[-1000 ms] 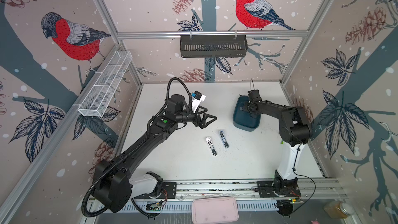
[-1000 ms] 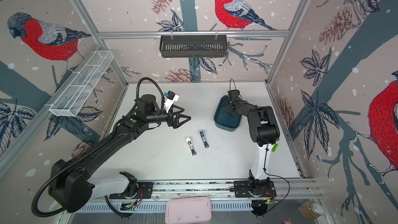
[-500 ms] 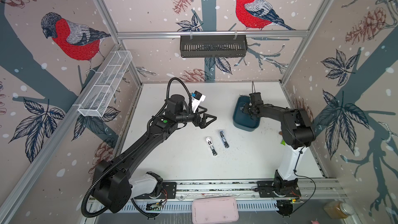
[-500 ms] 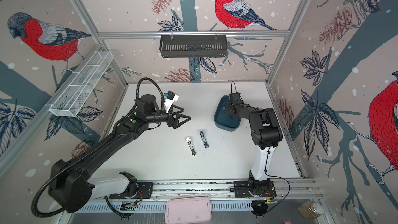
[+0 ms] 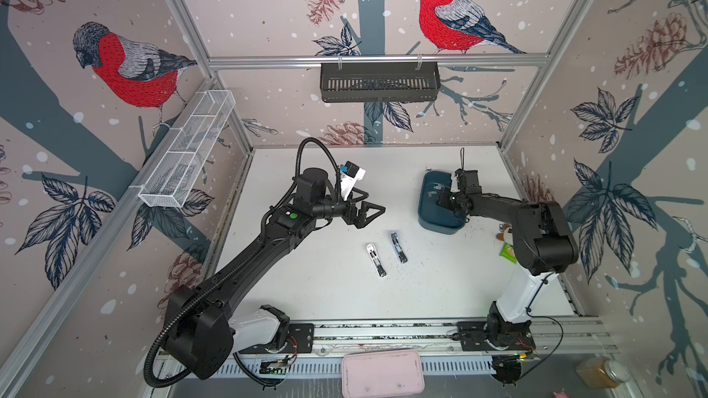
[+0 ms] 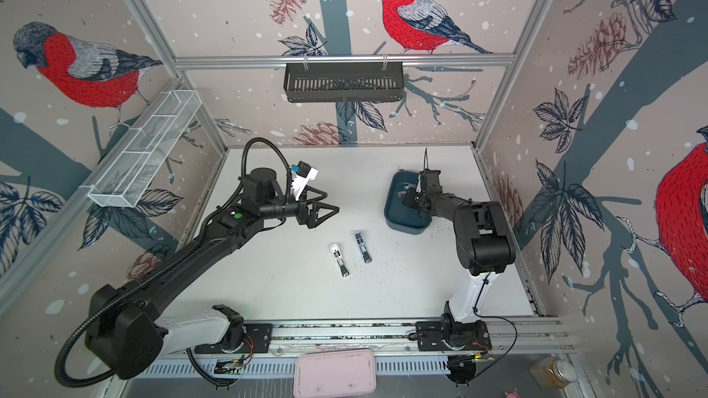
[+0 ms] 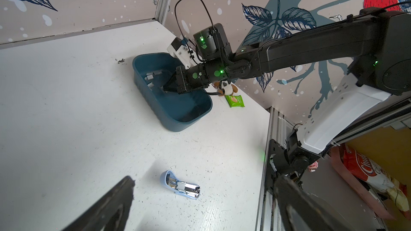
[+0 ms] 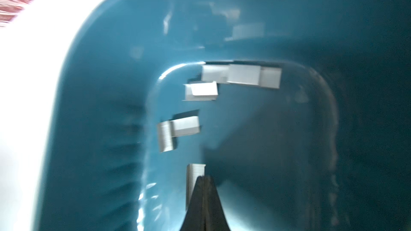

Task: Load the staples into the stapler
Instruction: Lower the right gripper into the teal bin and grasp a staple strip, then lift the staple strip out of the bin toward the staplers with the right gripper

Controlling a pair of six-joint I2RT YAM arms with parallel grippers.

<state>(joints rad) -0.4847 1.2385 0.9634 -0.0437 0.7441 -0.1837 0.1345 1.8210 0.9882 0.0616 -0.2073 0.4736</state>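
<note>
Two stapler pieces lie mid-table in both top views: a white one [image 5: 375,260] [image 6: 340,260] and a light blue one [image 5: 398,247] [image 6: 363,247]. The left wrist view shows the light blue stapler [image 7: 180,187] lying open. Several staples [image 8: 242,75] [image 7: 151,77] lie in the dark blue bin [image 5: 436,223] [image 6: 402,225] [image 7: 178,121] [image 8: 100,85]. My right gripper [image 5: 440,201] [image 6: 408,201] [image 7: 163,88] [image 8: 203,177] is down inside the bin with its fingertips together. One staple strip [image 8: 192,181] sits beside and partly behind them; whether it is pinched does not show. My left gripper [image 5: 369,210] [image 6: 325,210] [image 7: 205,180] hangs open above the table, left of the staplers.
A green packet [image 5: 509,252] [image 7: 234,101] and a small toy [image 7: 229,87] lie by the right wall to the right of the bin. A black basket [image 5: 379,82] hangs on the back wall and a white wire basket [image 5: 187,155] on the left wall. Dark specks dot the table around the staplers.
My right arm's elbow has shifted slightly right while the gripper stayed in the bin and its jaws closed. The left arm and both staplers have not moved.
</note>
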